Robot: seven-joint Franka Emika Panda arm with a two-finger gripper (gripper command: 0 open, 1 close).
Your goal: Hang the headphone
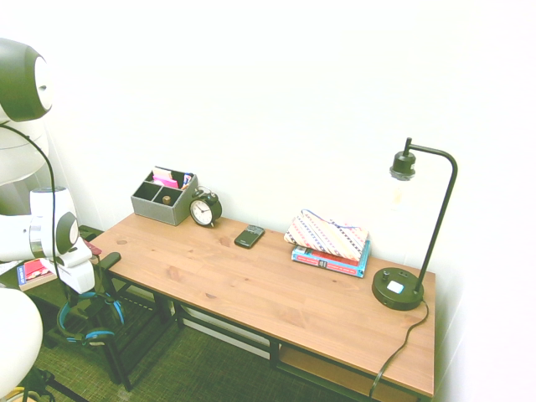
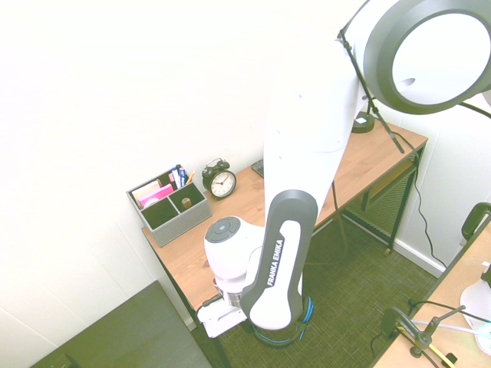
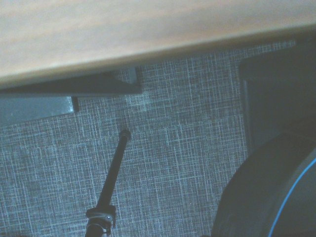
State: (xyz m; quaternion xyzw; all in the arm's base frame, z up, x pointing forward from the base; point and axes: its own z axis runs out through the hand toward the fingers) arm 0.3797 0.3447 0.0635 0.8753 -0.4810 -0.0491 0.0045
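Beside the desk [image 1: 276,289], the closed tool [image 1: 86,295] grips the headphone [image 1: 90,322].

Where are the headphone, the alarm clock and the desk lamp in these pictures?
headphone [image 1: 90,325], first exterior view, on the blue-and-black band and cups.
alarm clock [image 1: 202,211], first exterior view, on its white face.
desk lamp [image 1: 397,289], first exterior view, on its round base.

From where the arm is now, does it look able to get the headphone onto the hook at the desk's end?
Probably yes. The headphone hangs below the hand, right beside the black hook at the desk's end, with nothing visible between them. Whether the headband already rests on the hook is hidden.
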